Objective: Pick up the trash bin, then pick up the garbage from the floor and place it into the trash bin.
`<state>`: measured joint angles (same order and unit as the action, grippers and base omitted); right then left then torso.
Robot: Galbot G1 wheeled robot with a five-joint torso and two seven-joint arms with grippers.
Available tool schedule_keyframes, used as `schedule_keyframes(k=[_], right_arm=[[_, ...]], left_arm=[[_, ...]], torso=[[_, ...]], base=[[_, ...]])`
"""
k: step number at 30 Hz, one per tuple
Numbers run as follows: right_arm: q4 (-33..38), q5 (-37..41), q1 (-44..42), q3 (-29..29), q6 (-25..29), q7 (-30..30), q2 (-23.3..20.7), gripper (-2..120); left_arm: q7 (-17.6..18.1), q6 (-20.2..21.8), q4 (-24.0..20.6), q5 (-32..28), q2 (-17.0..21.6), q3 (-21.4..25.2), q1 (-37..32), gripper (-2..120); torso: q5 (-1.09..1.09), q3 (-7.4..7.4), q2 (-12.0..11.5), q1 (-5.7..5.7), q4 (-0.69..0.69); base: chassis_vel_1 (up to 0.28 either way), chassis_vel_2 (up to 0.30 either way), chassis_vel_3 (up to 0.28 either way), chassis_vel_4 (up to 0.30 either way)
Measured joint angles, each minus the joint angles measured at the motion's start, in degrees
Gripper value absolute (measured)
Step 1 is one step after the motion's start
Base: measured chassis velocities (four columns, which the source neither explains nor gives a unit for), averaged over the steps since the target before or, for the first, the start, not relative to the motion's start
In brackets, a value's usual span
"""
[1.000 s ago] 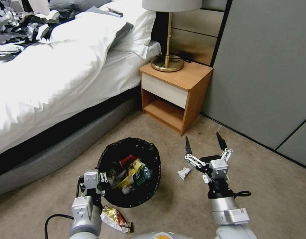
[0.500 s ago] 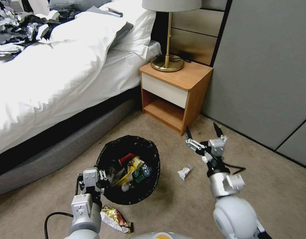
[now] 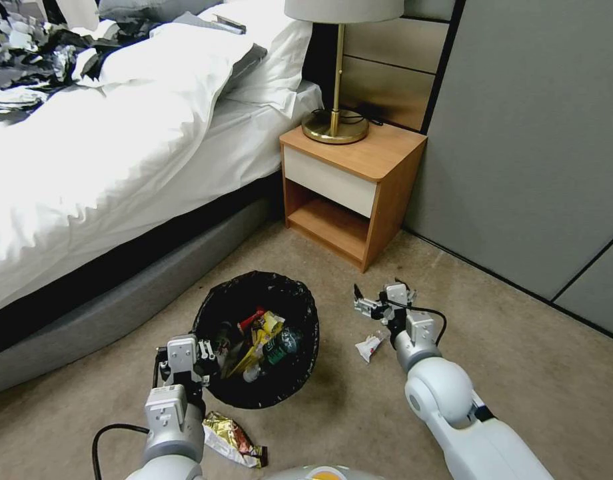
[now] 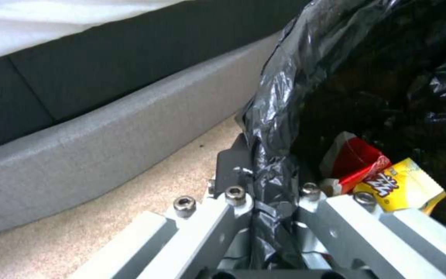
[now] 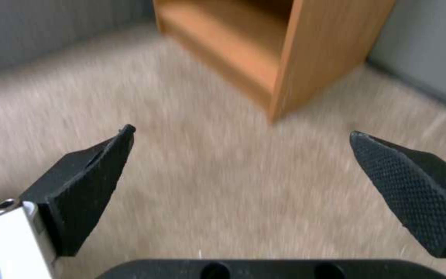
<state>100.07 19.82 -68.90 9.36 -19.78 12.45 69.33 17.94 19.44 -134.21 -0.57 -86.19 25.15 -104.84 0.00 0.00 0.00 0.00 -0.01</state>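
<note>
Left gripper (image 4: 264, 217) of mine is clamped on the rim of the small round bin lined with a crinkled black plastic bag (image 3: 256, 400), which hangs above the beige carpet beside the bed; my left wrist camera shows the pinch, the head camera hides it. Right gripper (image 5: 244, 186) spread wide, empty, hangs just beyond a red-white packet (image 3: 369, 347) lying on the carpet near the wooden nightstand (image 5: 285, 50).

beige carpet (image 3: 553, 393) lay across the lower frame, white-sheeted bed (image 3: 86, 173) upper left, wooden nightstand (image 3: 352, 190) with brass lamp (image 3: 336, 73) centre, grey wall (image 3: 540, 133) right
</note>
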Motion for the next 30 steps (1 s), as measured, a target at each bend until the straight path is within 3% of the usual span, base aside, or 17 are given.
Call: schedule_keyframes(k=[6,13,30], right_arm=[[-7.4,4.6,4.0,-0.6,-5.6,-1.4,-0.8,100],[-13.8,3.8,6.3,-1.2,-7.7,-3.3,-0.3,100],[-23.6,-2.5,7.9,-0.5,-6.4,-9.8,2.5,100]], left_arm=[[0.0,0.0,0.1,0.1,0.1,0.0,-0.1,1],[0.0,0.0,0.1,0.2,0.0,-0.1,-0.3,1],[0.0,-0.2,-0.1,0.9,-0.2,-0.2,-1.1,1]], torso=[[0.00,0.00,0.0,0.00,0.01],[0.00,0.00,0.0,0.00,0.00],[0.00,0.00,0.0,0.00,0.01]], base=[[0.000,0.000,0.000,0.000],[0.000,0.000,0.000,0.000],[0.000,0.000,0.000,0.000]])
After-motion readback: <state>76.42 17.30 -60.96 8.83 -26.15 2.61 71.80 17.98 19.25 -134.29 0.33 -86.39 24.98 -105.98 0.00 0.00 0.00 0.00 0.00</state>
